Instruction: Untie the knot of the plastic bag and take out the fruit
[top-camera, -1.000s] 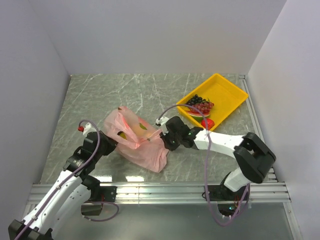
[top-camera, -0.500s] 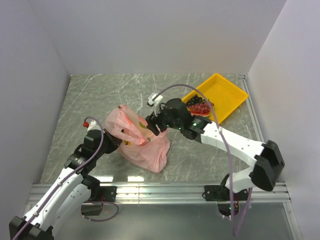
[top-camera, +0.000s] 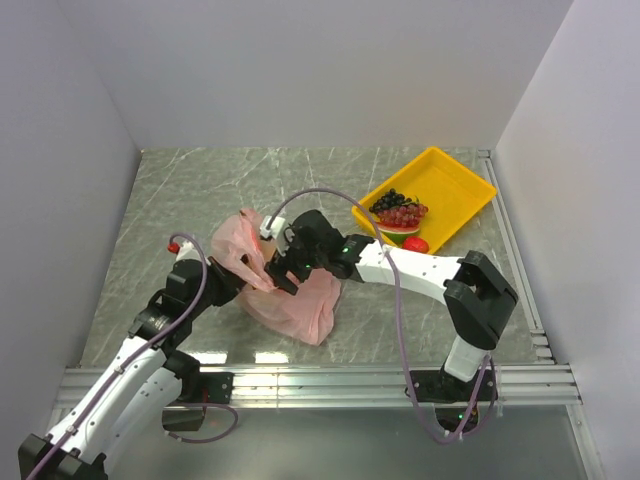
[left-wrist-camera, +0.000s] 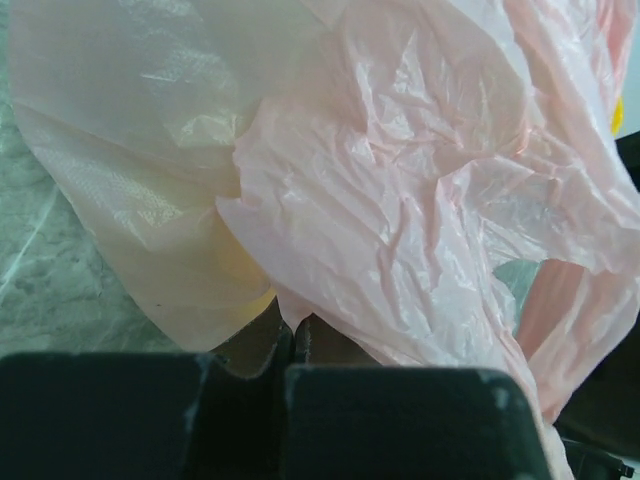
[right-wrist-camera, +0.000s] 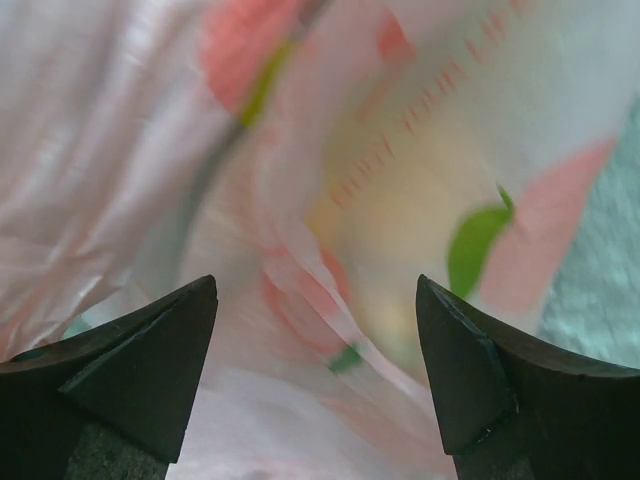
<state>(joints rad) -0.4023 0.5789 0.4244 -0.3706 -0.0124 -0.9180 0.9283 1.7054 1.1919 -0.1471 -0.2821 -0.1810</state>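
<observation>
The pink plastic bag (top-camera: 300, 300) lies crumpled on the marble table, left of centre. My left gripper (top-camera: 228, 280) is at the bag's left edge. In the left wrist view its fingers (left-wrist-camera: 262, 352) are shut on a fold of the plastic bag (left-wrist-camera: 400, 200). My right gripper (top-camera: 282, 268) hovers over the top of the bag, open. In the right wrist view its gripper (right-wrist-camera: 315, 350) has only the printed plastic bag (right-wrist-camera: 300, 150) behind the gap. A pale yellow fruit (right-wrist-camera: 400, 230) shows blurred through the film. I cannot make out the knot.
A yellow tray (top-camera: 455, 190) stands at the back right, holding grape bunches (top-camera: 400, 210) and a small red fruit (top-camera: 416, 244). White walls close in the table at left, back and right. The right arm's cable arcs over the bag.
My right gripper has opened and swung from the bag's right side up and leftward over its top. The left gripper has kept its grip on the bag's edge.
</observation>
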